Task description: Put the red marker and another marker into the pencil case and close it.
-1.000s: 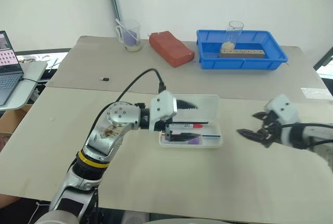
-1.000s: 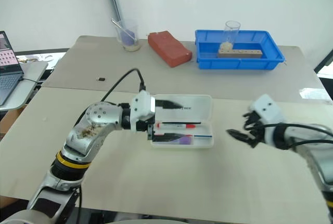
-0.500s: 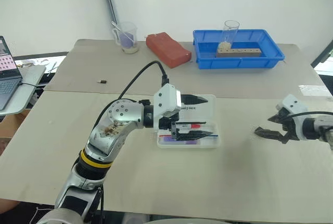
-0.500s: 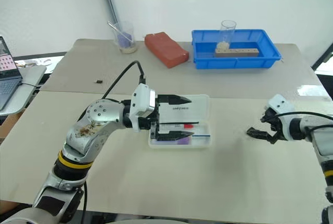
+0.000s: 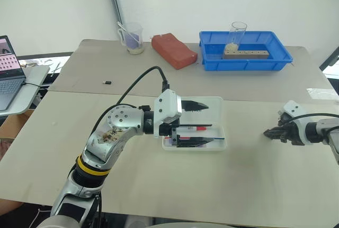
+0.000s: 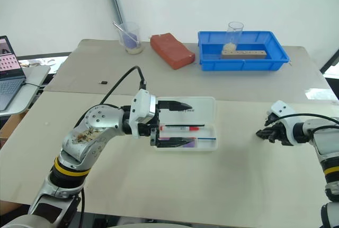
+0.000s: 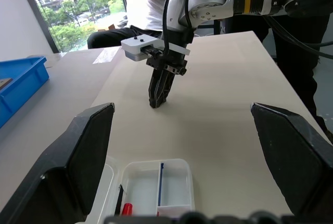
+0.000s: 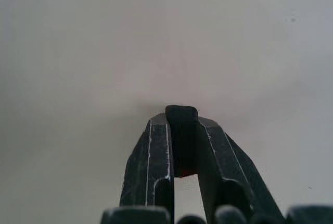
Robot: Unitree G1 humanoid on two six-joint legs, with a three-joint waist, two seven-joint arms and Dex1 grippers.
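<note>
On the surface [image 5: 159,185] the pencil case [image 5: 209,112] lies open. My left hand [image 5: 211,122] hovers over it, released and wide. My right hand [image 5: 271,132] has sunk to the surface well apart and has closed on a small black object with a bit of red. The red marker [image 5: 197,128] and the purple marker [image 6: 186,144] lie in the tray, so I judge only putting in the held object and closing remain.

pencil case [image 5: 212,112]: white, open, lid back toward the blue bin [image 5: 245,51].
red marker [image 5: 192,128]: lay in its tray.
purple marker [image 6: 180,143]: in tray, mostly hidden.
</note>
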